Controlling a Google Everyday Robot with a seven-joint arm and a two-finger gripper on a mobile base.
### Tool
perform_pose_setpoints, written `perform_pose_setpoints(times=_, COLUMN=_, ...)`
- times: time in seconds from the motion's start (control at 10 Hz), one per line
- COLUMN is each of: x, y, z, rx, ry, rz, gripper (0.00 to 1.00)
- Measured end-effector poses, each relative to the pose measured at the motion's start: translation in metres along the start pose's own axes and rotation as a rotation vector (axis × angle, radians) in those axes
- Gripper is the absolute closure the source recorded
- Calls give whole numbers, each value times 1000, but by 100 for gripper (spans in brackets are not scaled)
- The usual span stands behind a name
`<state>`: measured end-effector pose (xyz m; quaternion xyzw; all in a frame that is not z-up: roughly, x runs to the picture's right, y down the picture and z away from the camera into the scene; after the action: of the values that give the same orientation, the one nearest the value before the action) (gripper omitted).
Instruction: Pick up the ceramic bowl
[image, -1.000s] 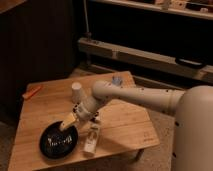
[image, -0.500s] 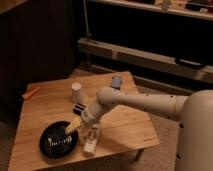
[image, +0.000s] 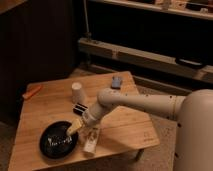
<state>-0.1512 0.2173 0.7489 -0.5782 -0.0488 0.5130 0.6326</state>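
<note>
The ceramic bowl (image: 56, 141) is wide, shallow and glossy black. It sits on the wooden table (image: 125, 125) near the front left corner. My gripper (image: 71, 131) reaches down from the white arm (image: 140, 102) to the bowl's right rim, with its pale tip over the inside edge of the bowl.
A small white cup (image: 77, 92) stands behind the bowl. A small black block (image: 80, 108) lies next to the arm. A white packet (image: 91, 140) lies right of the bowl. A blue object (image: 117, 81) is at the table's far edge, an orange object (image: 31, 92) at the left edge.
The gripper has moved down, staying over the bowl's right rim. The bowl has not moved.
</note>
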Motion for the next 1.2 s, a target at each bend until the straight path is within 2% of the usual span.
perform_pose_setpoints(times=0.3, x=-6, y=-10, z=12, rx=8, ry=28, rz=14, gripper=34)
perform_pose_setpoints(times=0.9, x=-23, y=-15, z=30, rx=-5, ry=83, rz=12, gripper=34)
perform_pose_setpoints(times=1.0, x=-25, y=-15, z=32, rx=-9, ry=91, rz=13, gripper=38)
perform_pose_setpoints(times=1.1, x=-25, y=-15, z=34, rx=-11, ry=98, rz=14, gripper=45)
perform_pose_setpoints(times=1.2, x=-26, y=-16, z=38, rx=-14, ry=108, rz=16, gripper=58)
